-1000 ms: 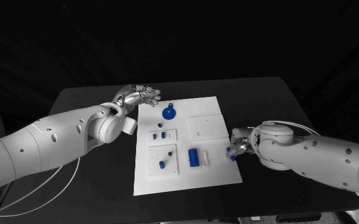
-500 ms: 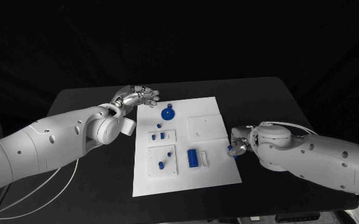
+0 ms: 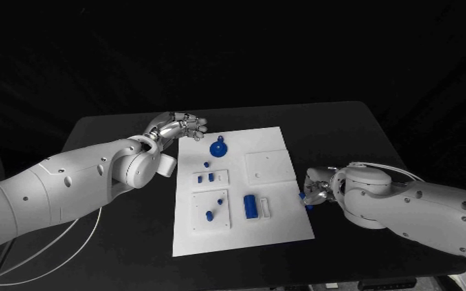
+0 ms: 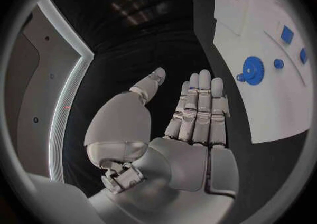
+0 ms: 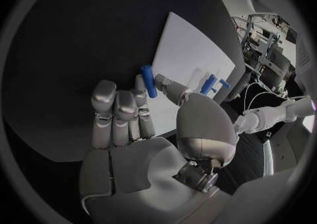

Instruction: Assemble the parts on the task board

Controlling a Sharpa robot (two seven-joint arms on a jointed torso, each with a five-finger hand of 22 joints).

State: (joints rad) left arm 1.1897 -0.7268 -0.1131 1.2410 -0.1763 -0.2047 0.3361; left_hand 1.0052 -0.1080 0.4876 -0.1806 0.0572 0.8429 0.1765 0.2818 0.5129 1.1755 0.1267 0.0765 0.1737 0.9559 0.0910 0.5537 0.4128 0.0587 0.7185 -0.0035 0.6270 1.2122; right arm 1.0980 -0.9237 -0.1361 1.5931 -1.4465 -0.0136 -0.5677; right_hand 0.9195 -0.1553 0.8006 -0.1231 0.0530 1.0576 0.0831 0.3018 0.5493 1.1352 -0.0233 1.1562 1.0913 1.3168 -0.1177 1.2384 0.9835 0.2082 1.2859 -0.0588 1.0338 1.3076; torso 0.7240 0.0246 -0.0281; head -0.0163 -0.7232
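While the head view half hides it, the right wrist view shows the right hand [image 5: 142, 113] pinching a blue peg [image 5: 149, 81]; the left hand [image 4: 192, 118] is spread flat.

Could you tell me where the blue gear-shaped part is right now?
In the head view, the blue gear-shaped part lies at the task board's far end, beside the left hand.

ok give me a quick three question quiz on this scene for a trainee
1. True or false: the left hand holds a part.
2. What does the right hand pinch? A) blue peg B) blue gear C) nothing
3. Fill in: the blue gear lies at the task board's ____ end, seen from the robot.

Key: 1 false, its fingers are straight and hold nothing. 2 A. 3 far.
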